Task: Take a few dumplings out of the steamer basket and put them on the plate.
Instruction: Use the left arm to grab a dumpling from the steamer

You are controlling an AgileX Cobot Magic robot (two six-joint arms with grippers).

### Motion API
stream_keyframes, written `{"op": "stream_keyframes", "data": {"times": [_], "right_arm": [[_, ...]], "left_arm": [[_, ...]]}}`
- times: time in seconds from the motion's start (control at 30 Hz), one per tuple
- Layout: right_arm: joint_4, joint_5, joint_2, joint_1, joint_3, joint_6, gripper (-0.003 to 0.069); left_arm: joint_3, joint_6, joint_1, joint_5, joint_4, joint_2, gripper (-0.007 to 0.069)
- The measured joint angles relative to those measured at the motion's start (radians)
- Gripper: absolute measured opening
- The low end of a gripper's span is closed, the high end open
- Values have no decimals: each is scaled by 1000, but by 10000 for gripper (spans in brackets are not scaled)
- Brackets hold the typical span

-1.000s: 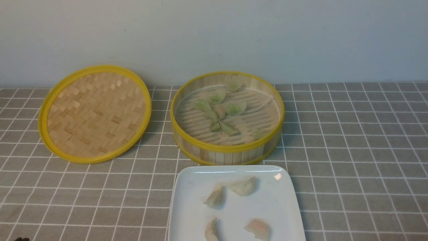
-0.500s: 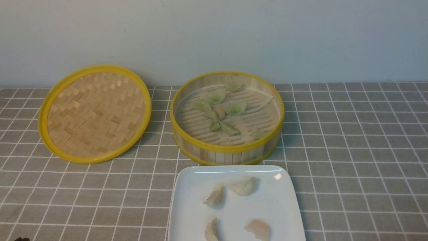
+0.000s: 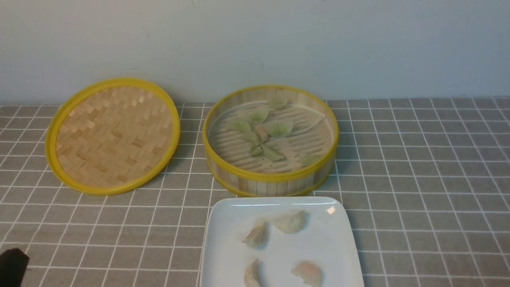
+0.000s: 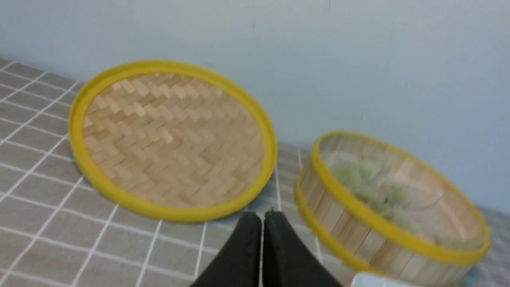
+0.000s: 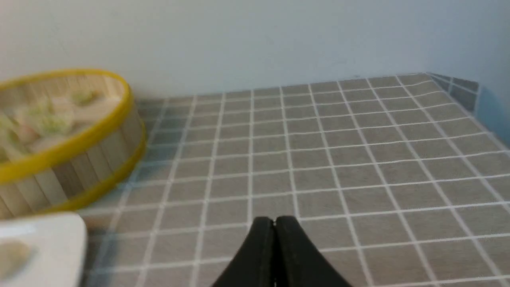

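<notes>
The steamer basket (image 3: pixel 271 177) stands at the middle of the table and holds several pale green dumplings (image 3: pixel 279 128) on its slatted floor. Just in front of it lies the white plate (image 3: pixel 330 239). My left gripper (image 4: pixel 262 217) is shut and empty, above the cloth at the front left of the table; in the front view only a dark bit of it (image 3: pixel 12 265) shows in the lower left corner. My right gripper (image 5: pixel 274 221) is also shut and empty, hovering over bare cloth to the right of the steamer basket (image 5: pixel 79 139) and the plate (image 5: pixel 48 247).
A flat woven lid (image 3: pixel 113 135) with a yellow rim leans against the wall to the left of the basket. Several whitish and pinkish dumplings (image 3: pixel 293 222) lie on the plate. A grey checked cloth (image 3: pixel 418 179) covers the table, with the wall close behind.
The dark tip of my left gripper has come further into the lower left corner of the front view. Basket, plate and dumplings have not moved.
</notes>
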Motion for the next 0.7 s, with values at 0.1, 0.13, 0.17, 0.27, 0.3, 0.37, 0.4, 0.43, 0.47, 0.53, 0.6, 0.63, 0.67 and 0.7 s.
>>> {"op": "stream_keyframes", "data": {"times": [0.1, 0.13, 0.17, 0.27, 0.3, 0.37, 0.4, 0.43, 0.47, 0.53, 0.6, 0.63, 0.67, 0.7], "right_arm": [[152, -140, 0, 0, 0, 97, -14], [197, -185, 0, 0, 0, 120, -14], [227, -223, 0, -1, 0, 134, -14], [251, -277, 0, -1, 0, 112, -14], [249, -283, 0, -1, 0, 97, -14], [250, -283, 0, -1, 0, 79, -14], [259, -283, 0, -1, 0, 79, -14], [280, -290, 0, -1, 0, 78, -14], [296, -291, 0, -1, 0, 78, -14], [353, -295, 0, -1, -1, 94, -14], [383, -283, 0, -1, -11, 108, -14], [429, -251, 0, -1, -52, 124, -14], [446, -223, 2, -1, -95, 124, -14], [450, -211, 5, -1, -116, 124, -14]], "left_arm": [[0, -13, 0, -93, -77, 0, -5], [0, -15, 0, -120, -101, 0, -5], [0, -15, 0, -166, -120, 0, -5], [0, -21, 0, -277, -154, 0, -5], [0, -28, 0, -310, -158, 0, -5], [-16, -48, 0, -327, -165, 0, -5], [-28, -52, 0, -325, -165, 0, -5], [-68, -61, 0, -313, -161, 0, -5], [-107, -66, 0, -296, -154, 0, -5], [-225, -71, 0, -236, -123, 19, -5], [-282, -72, 0, -203, -106, 42, -5], [-377, -73, 0, -147, -80, 88, -5], [-442, -72, 0, -78, -59, 138, -5], [-455, -72, 0, -63, -59, 148, -5]]}}
